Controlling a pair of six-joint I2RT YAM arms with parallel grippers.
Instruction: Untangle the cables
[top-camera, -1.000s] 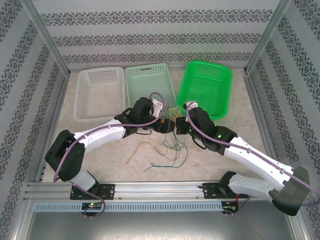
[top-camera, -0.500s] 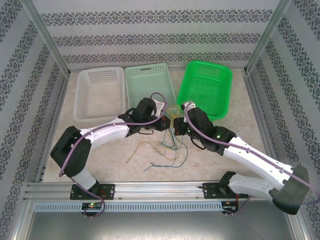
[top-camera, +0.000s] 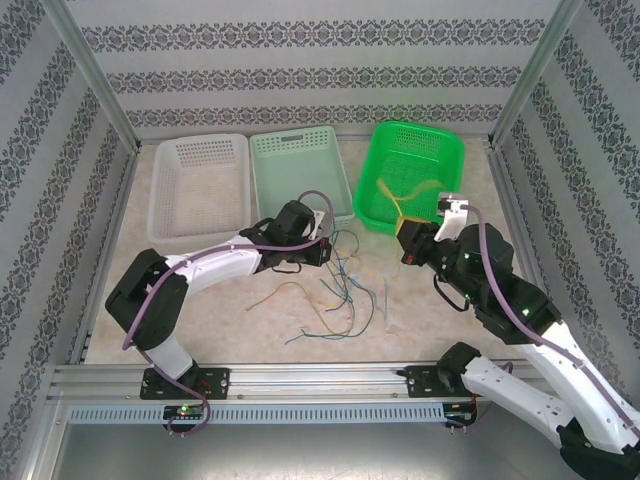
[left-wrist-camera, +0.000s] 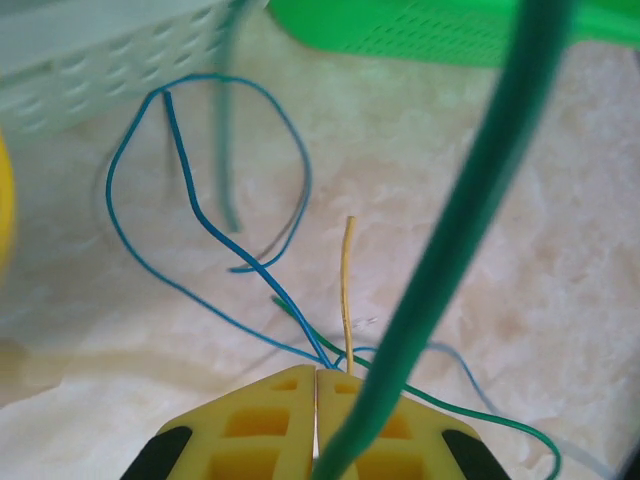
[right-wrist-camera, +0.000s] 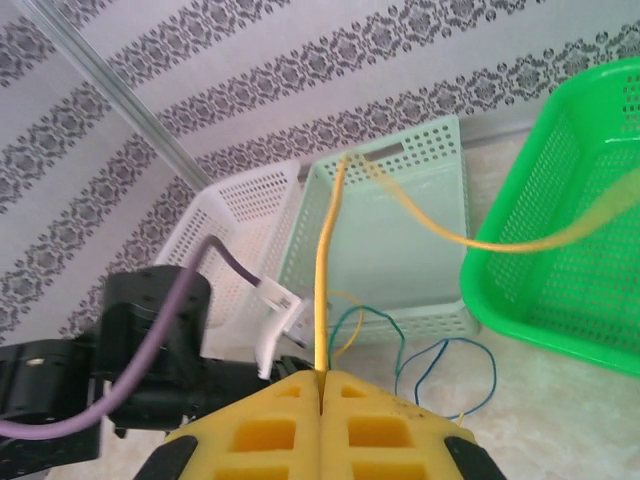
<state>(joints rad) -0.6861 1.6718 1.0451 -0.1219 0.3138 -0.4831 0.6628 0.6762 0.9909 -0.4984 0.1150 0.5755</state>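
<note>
Across the back: white basket (top-camera: 200, 185), pale green basket (top-camera: 296, 170), bright green basket (top-camera: 420, 165); above the last, a blurred yellow cable (right-wrist-camera: 321, 275) clamped in the closed right gripper (right-wrist-camera: 322, 376). On the table (top-camera: 220, 322), loose cables (top-camera: 337, 292). Up close at the left wrist: left gripper (left-wrist-camera: 316, 378) pinching blue, green and yellow ones.

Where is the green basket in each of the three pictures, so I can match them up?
Top view: the green basket is at the back of the table, rightmost of the three baskets.
Left wrist: its side runs along the top right edge.
Right wrist: it is at the right edge.
Shared landmark: the mint basket, just left of it in every view.
</note>
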